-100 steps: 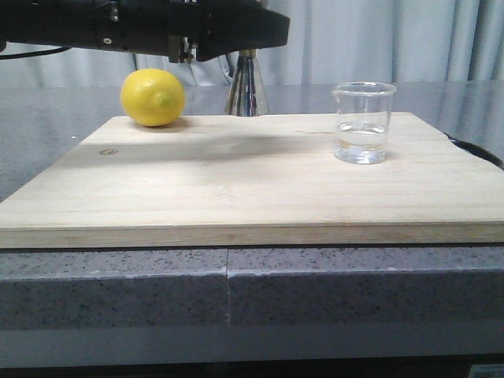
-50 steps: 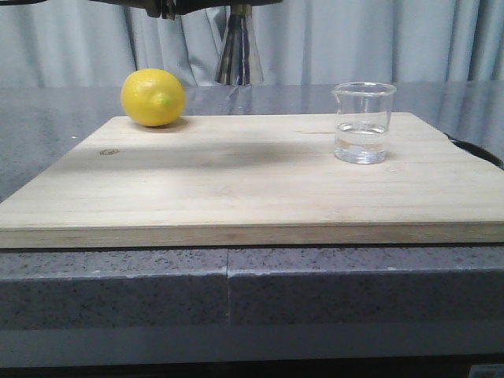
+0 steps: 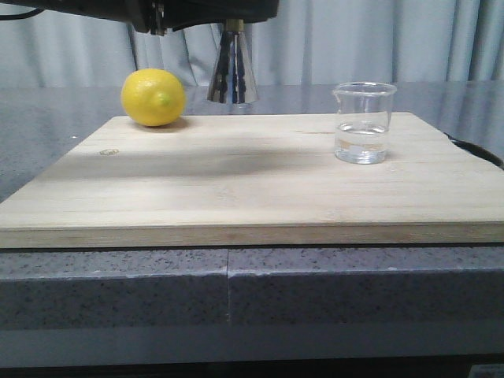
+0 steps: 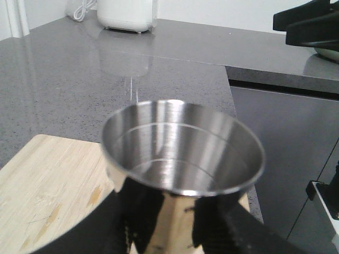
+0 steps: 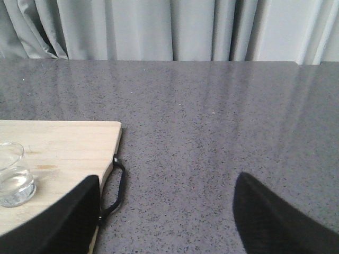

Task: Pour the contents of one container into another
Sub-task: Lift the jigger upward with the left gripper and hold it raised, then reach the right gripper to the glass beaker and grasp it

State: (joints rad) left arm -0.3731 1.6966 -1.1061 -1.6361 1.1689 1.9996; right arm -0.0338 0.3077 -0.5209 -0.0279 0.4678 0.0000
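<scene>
Your left gripper [image 4: 169, 233] is pinching the steel jigger [image 3: 233, 71] around its middle and holds it clear of the wooden cutting board [image 3: 236, 189], above the board's far edge, just beside the lemon [image 3: 153, 97]. The left wrist view looks straight into the jigger's upper cup, which appears dry. The glass beaker [image 3: 363, 123] stands upright on the board, well apart from the lemon and toward the board's right side, with a little clear liquid in the bottom. Your right gripper [image 5: 164, 211] is spread wide with nothing between its fingers, off the board's right edge beside the black hanging loop [image 5: 115, 185]; the beaker sits at the margin of that wrist view. Judge the beaker as light, rigid, smooth-walled and breakable — take it across the middle of its wall, below the rim, with a moderate squeeze, and keep the pour lip facing the jigger. The jigger is polished, tapered steel, so it will likely slide in the fingers if the grip sits on the cone rather than near the narrow waist. Its mouth is small — the pour probably calls for a slow tilt with the lip close over it.
</scene>
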